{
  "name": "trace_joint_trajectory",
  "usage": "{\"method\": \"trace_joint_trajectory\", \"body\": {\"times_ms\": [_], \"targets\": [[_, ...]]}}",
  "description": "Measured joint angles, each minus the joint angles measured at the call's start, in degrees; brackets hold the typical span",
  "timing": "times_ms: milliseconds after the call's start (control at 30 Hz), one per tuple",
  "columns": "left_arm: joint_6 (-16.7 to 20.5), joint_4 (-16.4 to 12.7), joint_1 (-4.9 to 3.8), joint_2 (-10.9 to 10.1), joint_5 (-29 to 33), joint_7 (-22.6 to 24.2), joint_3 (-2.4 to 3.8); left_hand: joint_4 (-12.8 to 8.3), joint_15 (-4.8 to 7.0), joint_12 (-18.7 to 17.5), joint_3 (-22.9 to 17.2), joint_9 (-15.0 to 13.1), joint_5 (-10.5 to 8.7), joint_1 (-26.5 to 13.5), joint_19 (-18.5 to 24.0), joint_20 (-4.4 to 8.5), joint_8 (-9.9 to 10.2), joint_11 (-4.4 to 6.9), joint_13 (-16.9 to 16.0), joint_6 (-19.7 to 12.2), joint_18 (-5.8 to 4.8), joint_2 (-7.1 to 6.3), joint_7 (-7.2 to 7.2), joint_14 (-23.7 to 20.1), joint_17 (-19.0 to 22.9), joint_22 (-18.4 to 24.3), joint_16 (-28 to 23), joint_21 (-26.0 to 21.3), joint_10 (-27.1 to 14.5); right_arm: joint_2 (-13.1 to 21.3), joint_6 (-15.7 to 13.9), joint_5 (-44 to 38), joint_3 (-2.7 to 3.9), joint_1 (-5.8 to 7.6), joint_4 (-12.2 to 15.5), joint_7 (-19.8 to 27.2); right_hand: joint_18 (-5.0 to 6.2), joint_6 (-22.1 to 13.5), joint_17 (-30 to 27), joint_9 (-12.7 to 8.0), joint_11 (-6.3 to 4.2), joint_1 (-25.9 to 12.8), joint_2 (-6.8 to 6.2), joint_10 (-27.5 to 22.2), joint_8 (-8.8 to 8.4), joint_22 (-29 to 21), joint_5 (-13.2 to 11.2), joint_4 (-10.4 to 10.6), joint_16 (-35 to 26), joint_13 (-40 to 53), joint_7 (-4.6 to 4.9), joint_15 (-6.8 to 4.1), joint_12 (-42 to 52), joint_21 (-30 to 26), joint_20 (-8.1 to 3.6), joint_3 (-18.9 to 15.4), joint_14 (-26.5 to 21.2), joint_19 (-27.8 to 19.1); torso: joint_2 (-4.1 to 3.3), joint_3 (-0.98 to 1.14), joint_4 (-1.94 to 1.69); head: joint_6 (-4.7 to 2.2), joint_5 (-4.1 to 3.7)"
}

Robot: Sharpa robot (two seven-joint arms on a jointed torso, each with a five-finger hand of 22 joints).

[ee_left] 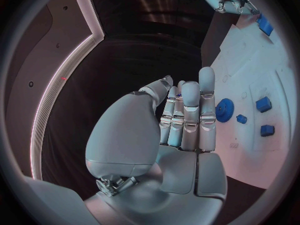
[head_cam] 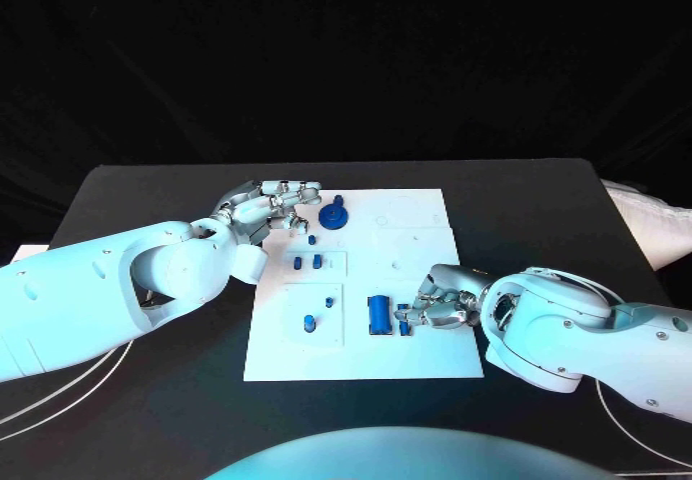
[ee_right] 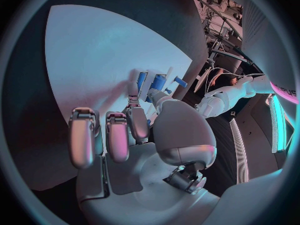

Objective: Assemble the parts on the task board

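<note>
Our right robot hand (head_cam: 433, 303) is at the blue blocks (head_cam: 379, 315) near the task board's (head_cam: 418, 225) near edge; seating comes next. Left robot hand (head_cam: 271, 208) hovers empty, fingers apart, beside the gear (head_cam: 335, 216).

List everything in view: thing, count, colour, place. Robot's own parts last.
table: one, black, under everything.
task board: one, white, mid-table.
gear part: one, blue, board's far left corner, by the left hand.
small parts: about five, blue, on the board's left half.
block parts: two, blue, on the board's near right part, at the right hand's fingertips.
left hand: one, silver, at the board's far left corner.
right hand: one, silver, over the board's right side.
</note>
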State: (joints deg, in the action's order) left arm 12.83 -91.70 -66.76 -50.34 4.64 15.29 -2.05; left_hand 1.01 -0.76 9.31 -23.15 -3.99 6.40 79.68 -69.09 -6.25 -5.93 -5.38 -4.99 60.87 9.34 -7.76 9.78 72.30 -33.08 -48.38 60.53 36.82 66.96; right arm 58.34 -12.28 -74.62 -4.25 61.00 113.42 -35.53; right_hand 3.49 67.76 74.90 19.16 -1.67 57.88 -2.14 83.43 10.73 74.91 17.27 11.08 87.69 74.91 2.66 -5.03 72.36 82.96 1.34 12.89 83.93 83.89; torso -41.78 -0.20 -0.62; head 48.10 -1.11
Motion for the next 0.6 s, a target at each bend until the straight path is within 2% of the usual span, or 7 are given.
{"method": "trace_joint_trajectory", "body": {"times_ms": [267,400,500,600], "targets": [[-0.1,0.0,0.00,0.0,0.0,-0.1,0.00,0.0,0.00,0.0,0.0,0.0,0.00,0.0,0.0,0.00,0.0,0.00,0.0,0.0,0.00,0.00,0.00,0.0,0.0,0.0,0.0,0.0,0.0,1.0,-0.1,-0.3,0.02,-0.01,0.4,0.1,0.00,0.0,0.0,0.3,-0.19,-0.9,-0.28,0.2,0.15,0.0,-0.6,0.7,0.2,0.0,-0.01,0.00,0.1,0.0,-0.21,-3.4,0.0,0.2,0.00,0.01,-0.01,0.02,0.08],[-0.1,0.0,0.00,0.0,0.0,-0.1,0.00,0.0,0.00,0.0,0.0,0.0,0.00,0.0,0.0,0.00,0.0,0.00,0.0,0.0,0.00,0.00,0.00,0.0,0.0,0.0,0.0,0.0,0.0,1.3,-0.1,-0.4,0.01,-0.02,0.4,0.2,0.00,0.0,0.0,0.5,-0.19,0.3,-1.28,0.2,0.33,0.0,-2.9,-0.5,0.2,0.0,-0.01,0.00,0.1,0.0,-0.21,-5.0,0.0,0.2,0.00,0.02,0.02,0.03,0.11],[-0.1,0.1,0.00,0.0,0.0,-0.2,0.00,0.0,0.00,0.0,0.0,0.0,0.00,0.0,0.0,0.00,0.0,0.00,0.0,0.0,0.00,0.00,0.00,0.0,0.0,0.0,0.0,0.0,0.0,1.5,-0.1,-0.5,0.01,-0.02,0.4,0.2,0.01,0.0,0.0,0.7,-0.19,2.8,-1.19,0.2,0.33,0.0,-4.8,-1.6,0.2,0.0,-0.01,0.00,0.1,0.0,-0.21,-6.1,0.0,0.2,0.00,0.02,0.02,0.03,0.09],[-0.1,0.1,0.00,0.0,0.0,-0.2,0.00,0.0,0.00,0.0,0.0,0.0,0.00,0.0,0.0,0.00,0.0,0.00,0.0,0.0,0.00,0.00,0.00,0.0,0.0,0.0,0.0,0.0,0.0,1.6,-0.5,-0.5,0.00,-0.02,0.2,0.5,0.00,-0.8,0.0,0.6,0.02,4.6,-1.17,0.0,0.25,0.0,-5.3,-2.5,0.1,0.0,0.28,0.00,-1.5,-0.1,-0.21,-6.9,0.0,0.2,0.02,0.02,0.02,-0.06,-0.02]]}}
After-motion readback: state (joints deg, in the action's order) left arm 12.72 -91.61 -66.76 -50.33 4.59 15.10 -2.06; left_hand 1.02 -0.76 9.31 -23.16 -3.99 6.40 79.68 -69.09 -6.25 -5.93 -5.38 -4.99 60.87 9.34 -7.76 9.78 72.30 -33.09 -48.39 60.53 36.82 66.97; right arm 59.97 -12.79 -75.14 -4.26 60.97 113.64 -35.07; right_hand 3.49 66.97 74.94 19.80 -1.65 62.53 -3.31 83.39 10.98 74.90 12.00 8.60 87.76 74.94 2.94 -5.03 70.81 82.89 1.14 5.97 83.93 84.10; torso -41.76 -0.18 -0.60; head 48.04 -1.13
